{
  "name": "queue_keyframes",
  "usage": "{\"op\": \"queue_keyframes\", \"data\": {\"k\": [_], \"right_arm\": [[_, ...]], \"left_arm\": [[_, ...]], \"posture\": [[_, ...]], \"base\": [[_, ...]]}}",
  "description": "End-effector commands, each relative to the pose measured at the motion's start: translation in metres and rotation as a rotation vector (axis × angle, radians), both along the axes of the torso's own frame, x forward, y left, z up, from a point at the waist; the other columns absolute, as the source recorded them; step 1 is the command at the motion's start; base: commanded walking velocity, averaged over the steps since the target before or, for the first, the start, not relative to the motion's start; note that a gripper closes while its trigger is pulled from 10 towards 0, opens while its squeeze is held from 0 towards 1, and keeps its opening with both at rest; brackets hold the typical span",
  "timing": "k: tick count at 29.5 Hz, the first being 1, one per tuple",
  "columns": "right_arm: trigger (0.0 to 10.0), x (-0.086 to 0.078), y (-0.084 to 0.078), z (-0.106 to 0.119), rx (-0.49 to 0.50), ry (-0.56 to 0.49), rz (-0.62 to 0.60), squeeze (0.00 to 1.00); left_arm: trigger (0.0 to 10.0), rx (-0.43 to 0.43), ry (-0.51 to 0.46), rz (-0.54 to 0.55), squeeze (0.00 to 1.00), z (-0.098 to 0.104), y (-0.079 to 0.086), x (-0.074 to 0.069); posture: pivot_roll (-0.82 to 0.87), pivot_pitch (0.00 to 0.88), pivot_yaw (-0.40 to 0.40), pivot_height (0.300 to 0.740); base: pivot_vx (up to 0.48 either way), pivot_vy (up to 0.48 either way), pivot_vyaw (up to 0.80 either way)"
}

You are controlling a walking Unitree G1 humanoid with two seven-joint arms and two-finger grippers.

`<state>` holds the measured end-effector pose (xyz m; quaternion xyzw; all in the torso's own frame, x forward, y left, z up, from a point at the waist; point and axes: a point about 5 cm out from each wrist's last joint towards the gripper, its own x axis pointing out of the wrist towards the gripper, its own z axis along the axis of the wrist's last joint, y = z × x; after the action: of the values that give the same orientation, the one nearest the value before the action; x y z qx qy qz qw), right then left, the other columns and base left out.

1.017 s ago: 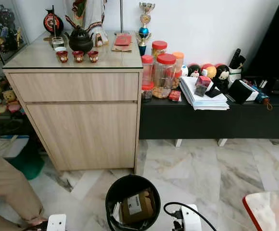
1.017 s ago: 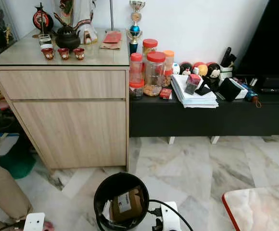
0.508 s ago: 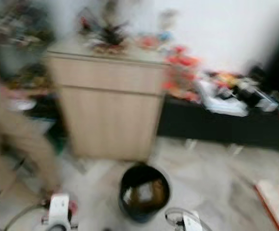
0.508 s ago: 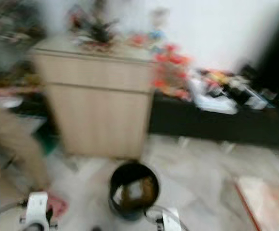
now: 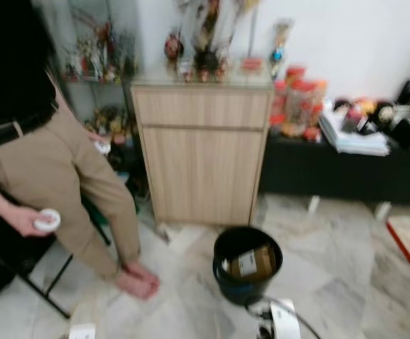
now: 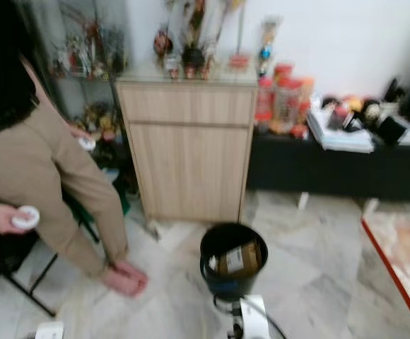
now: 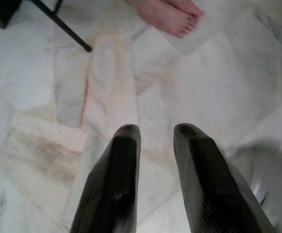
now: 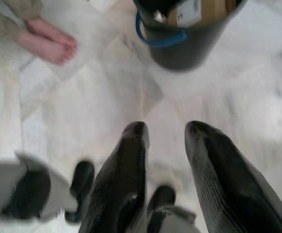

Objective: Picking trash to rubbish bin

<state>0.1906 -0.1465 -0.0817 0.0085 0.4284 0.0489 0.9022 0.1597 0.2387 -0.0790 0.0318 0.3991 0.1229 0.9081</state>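
**Bin on the marble floor, both tools hanging empty**

The black bin (image 5: 247,272) stands on the marble floor (image 5: 332,268) in front of the wooden cabinet (image 5: 201,159). Inside it lies a brown box (image 5: 251,263) with a white label. A seated person (image 5: 56,176) in tan trousers is on the robot's left, bare feet (image 5: 138,279) on the floor, a hand (image 5: 22,220) holding a small white disc (image 5: 47,220). The left tool (image 7: 153,138) hangs over bare floor, fingers released and parted. The right tool (image 8: 165,133) hangs near the bin, likewise parted and holding nothing.
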Motion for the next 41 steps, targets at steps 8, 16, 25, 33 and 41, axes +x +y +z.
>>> {"op": "queue_keyframes", "data": {"k": [8, 16, 25, 33, 41], "right_arm": [[10.0, 0.014, 0.004, 0.008, 0.032, -0.056, -0.011, 0.00], [10.0, 0.015, 0.002, 0.008, 0.027, -0.052, -0.035, 0.00], [10.0, 0.010, -0.011, 0.006, 0.019, -0.043, -0.136, 0.00], [10.0, 0.009, -0.016, 0.006, 0.021, -0.050, -0.185, 0.00], [10.0, 0.010, -0.011, 0.006, 0.032, -0.051, -0.183, 0.00]], "left_arm": [[10.0, 0.021, -0.080, -0.016, 0.00, 0.011, 0.000, 0.022], [10.0, 0.043, -0.167, -0.117, 0.00, 0.028, -0.010, 0.055], [10.0, 0.045, -0.182, -0.274, 0.00, 0.038, -0.030, 0.079], [10.0, 0.060, -0.160, -0.341, 0.00, 0.038, -0.036, 0.083], [10.0, 0.059, -0.154, -0.336, 0.00, 0.038, -0.036, 0.083]], "posture": [[0.05, 0.000, -0.048, 0.740], [0.05, 0.000, -0.043, 0.740], [0.01, 0.000, 0.003, 0.740], [-0.01, 0.000, 0.029, 0.740], [0.00, 0.000, 0.021, 0.740]], "base": [[-0.069, 0.000, 0.00], [0.000, 0.000, 0.00], [0.000, 0.000, 0.00], [0.000, 0.000, 0.00], [0.000, 0.000, 0.00]]}}
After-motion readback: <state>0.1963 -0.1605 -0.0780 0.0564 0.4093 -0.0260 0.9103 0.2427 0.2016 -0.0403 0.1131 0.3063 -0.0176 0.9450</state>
